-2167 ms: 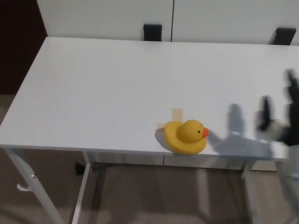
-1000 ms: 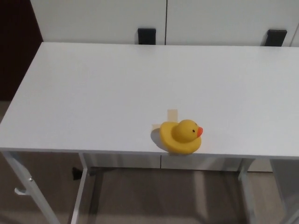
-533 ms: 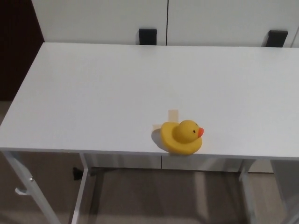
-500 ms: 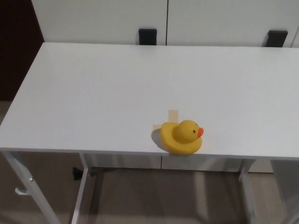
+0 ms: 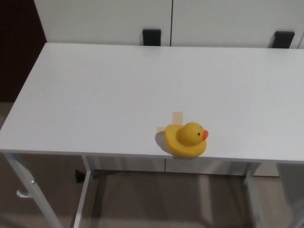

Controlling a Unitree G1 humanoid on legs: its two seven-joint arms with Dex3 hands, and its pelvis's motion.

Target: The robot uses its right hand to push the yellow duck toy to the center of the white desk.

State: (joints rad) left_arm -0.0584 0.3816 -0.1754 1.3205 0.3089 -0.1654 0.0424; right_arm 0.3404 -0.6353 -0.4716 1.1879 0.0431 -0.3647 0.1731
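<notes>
A yellow duck toy [image 5: 186, 139] with an orange beak sits on the white desk [image 5: 118, 90], right at the desk's near edge and a little right of the middle. Its beak points to the right. A small pale tape mark [image 5: 177, 116] lies on the desktop just behind the duck. Neither of my hands shows in the head view.
Two black brackets [image 5: 152, 36] [image 5: 283, 39] stand against the white wall behind the desk's far edge. The desk's metal legs [image 5: 88, 199] and the floor show below the near edge. A dark panel [image 5: 19, 42] fills the far left.
My right hand, seen at the right edge 2.2 s ago, has left the picture. The camera has shifted slightly since; the duck stays at the near edge.
</notes>
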